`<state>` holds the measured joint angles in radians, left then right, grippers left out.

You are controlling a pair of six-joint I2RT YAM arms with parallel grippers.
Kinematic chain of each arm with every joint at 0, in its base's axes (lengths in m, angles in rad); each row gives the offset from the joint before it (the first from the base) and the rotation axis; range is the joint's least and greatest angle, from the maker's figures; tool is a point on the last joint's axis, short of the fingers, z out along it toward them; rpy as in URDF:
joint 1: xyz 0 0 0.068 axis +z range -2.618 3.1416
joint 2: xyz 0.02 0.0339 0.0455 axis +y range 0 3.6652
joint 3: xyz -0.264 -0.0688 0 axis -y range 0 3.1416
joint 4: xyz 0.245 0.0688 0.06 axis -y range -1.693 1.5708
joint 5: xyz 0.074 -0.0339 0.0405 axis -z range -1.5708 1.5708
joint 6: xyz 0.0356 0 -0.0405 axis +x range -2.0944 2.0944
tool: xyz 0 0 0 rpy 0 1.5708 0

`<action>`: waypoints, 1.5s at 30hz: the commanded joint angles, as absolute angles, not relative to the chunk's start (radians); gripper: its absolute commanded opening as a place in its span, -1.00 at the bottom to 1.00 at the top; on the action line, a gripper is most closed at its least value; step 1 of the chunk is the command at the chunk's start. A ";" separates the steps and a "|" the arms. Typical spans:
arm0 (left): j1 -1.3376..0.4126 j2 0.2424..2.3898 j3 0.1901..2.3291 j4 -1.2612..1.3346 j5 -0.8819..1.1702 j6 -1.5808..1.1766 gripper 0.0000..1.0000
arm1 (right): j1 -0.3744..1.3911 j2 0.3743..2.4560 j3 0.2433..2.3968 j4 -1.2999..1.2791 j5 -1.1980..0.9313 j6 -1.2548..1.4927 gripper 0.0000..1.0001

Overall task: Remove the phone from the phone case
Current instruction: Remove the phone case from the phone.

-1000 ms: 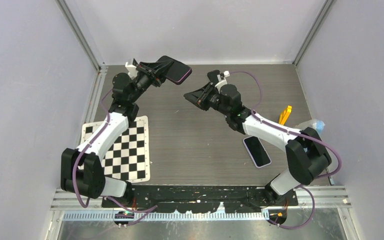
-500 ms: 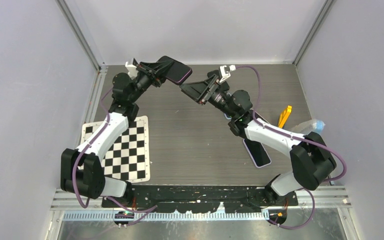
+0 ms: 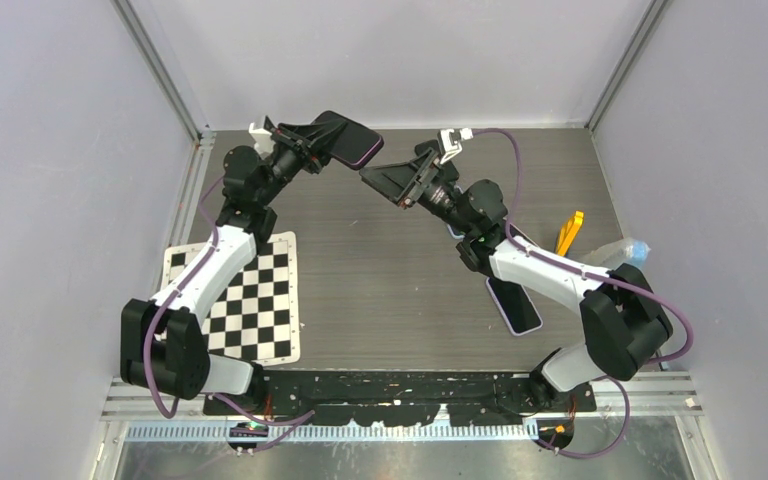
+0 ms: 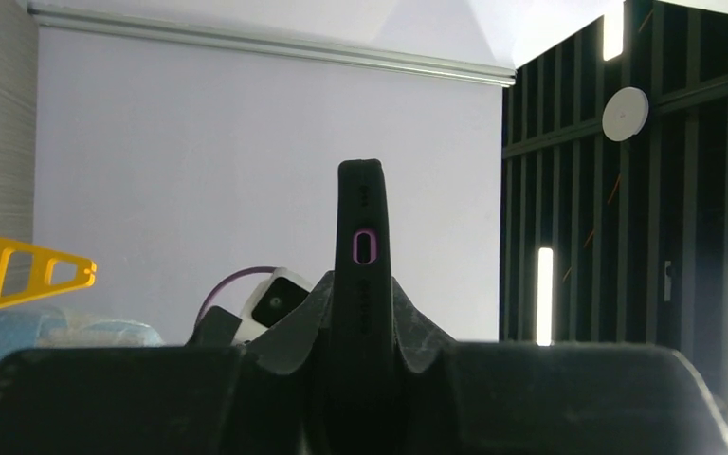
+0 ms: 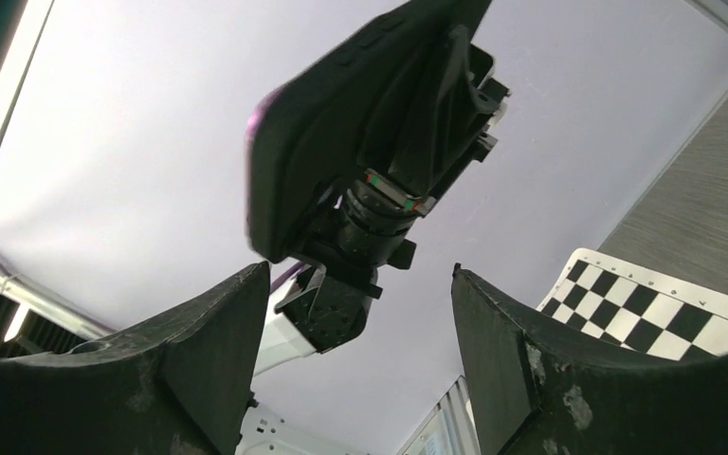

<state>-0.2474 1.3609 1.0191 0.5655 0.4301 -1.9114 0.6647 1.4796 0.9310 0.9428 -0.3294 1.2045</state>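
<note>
Case (image 3: pixel 352 140), black with a pink rim, hangs in the air over the far-left part of the table (image 3: pixel 380 290), clamped edgewise between the fingers of the left gripper (image 3: pixel 322 137). Whether a phone sits inside it cannot be told. The left wrist view shows its narrow side upright, with one purple-ringed oval slot; no lettering is legible. The right gripper (image 3: pixel 384 186) stands just beside the case's free end, jaws spread wide and holding nothing. Below the two grippers, bare tabletop runs from the far edge to the near edge. A phone (image 3: pixel 516 306) with a purple rim lies flat near the right edge, partly under the right arm. Beyond it are a yellow piece (image 3: pixel 569 230) and a bluish bag (image 3: pixel 632 249). A checkerboard (image 3: pixel 250 300) lies flat at the left edge.
</note>
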 commanded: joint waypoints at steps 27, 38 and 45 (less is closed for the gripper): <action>-0.247 1.314 1.062 0.596 0.436 -1.879 -1.00 | 0.681 1.423 1.094 0.592 -0.212 1.113 -0.69; -0.258 1.312 1.123 0.644 0.461 -1.823 -1.00 | 0.680 1.478 1.192 0.209 -0.124 1.136 -0.92; -0.268 1.296 1.112 0.651 0.470 -1.809 -1.00 | 0.680 1.503 1.246 0.157 -0.121 1.142 -0.92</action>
<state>-0.2195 1.3640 1.0393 0.4889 0.3286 -1.7897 0.6807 1.4384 1.2102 0.3058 -0.2108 1.1576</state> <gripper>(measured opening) 0.169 0.048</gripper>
